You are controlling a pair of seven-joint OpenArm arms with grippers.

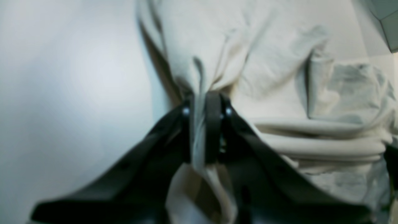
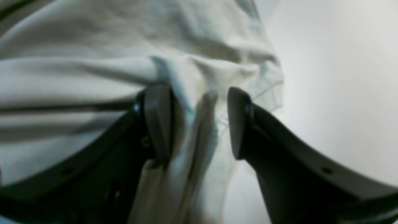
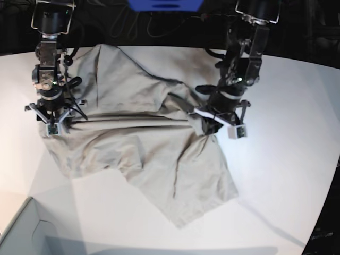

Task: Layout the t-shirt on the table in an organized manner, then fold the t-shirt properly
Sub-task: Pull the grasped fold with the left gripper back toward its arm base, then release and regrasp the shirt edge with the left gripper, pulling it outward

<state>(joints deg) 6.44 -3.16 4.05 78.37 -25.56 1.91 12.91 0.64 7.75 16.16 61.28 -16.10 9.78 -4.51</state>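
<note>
Grey box corner [image 3: 24,234]: nearest the base camera, at the counter's near-left; smooth, rigid, angular; clear of the cloth.
Counter [image 3: 287,175]: white, matte, smooth, with a curved far edge; bare around the garment.
T-shirt [image 3: 143,143]: lies on the counter between the two arms, rumpled and partly bunched, not yet flat; one portion spreads toward the near edge, another toward the far-left.
Fabric: light beige-grey, soft, thin knit; drapes and creases readily; a stitched hem shows in the right wrist view.
Central ridge [image 3: 133,119]: long taut folds run from one arm to the other, judged to be tension from both arms holding opposite sides.
Left tool [image 1: 205,124]: dark pads pressed together on a pinched pleat of the t-shirt; cloth passes between them and hangs below.
Right tool [image 2: 199,121]: pads stand apart with a gathered fold of cloth between them; whether the pads bear on the cloth, cannot tell.
Purpose of hold: judged as gripping two edges to spread the garment flat before folding.
Stage: layout unfinished; folding not begun.
</note>
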